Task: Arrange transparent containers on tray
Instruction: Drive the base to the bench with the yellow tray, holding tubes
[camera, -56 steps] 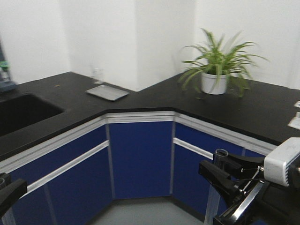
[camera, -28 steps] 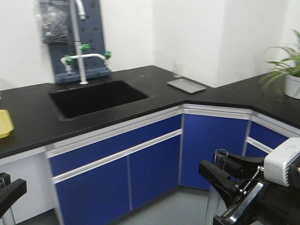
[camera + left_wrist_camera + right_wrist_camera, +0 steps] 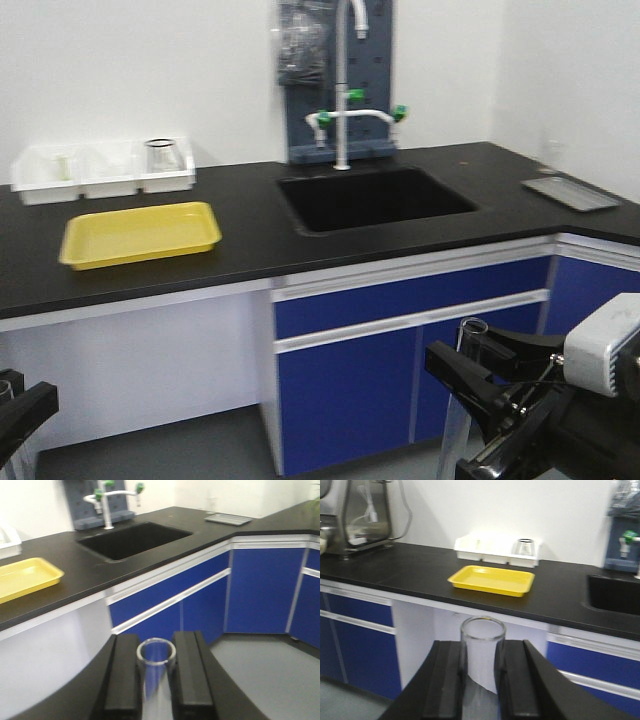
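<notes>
1. Down at the far left, the left gripper (image 3: 156, 682) has its two black fingers (image 3: 122, 675) pressed against the sides of a clear glass test tube (image 3: 156, 652). The tube stands upright between them, round rim up, out in front of the cabinets.
2. Up on the black countertop (image 3: 250, 262), three white plastic bins (image 3: 100, 175) sit in a row against the white wall. The rightmost holds a squat clear glass vessel (image 3: 163, 155), perhaps a flask; the blur makes it hard to say.
3. Just in front of the bins lies the shallow yellow rectangular plastic tray (image 3: 140, 235), flat on the counter and well apart from both tubes.
4. To its right is the black rectangular sink (image 3: 370, 200), sunk into the counter, with a white tap with green handles (image 3: 345, 115) standing behind it.
5. Further right, near the corner of the counter, rests a flat grey metal tray (image 3: 572, 192).
6. Blue cabinet doors (image 3: 345, 400) run below the counter.
7. At the far right, the right gripper (image 3: 481, 690) clamps a second clear glass test tube (image 3: 482, 645) between its black fingers (image 3: 515, 685). This tube is also upright with its rim on top, in front of the cabinets and away from the yellow tray.
</notes>
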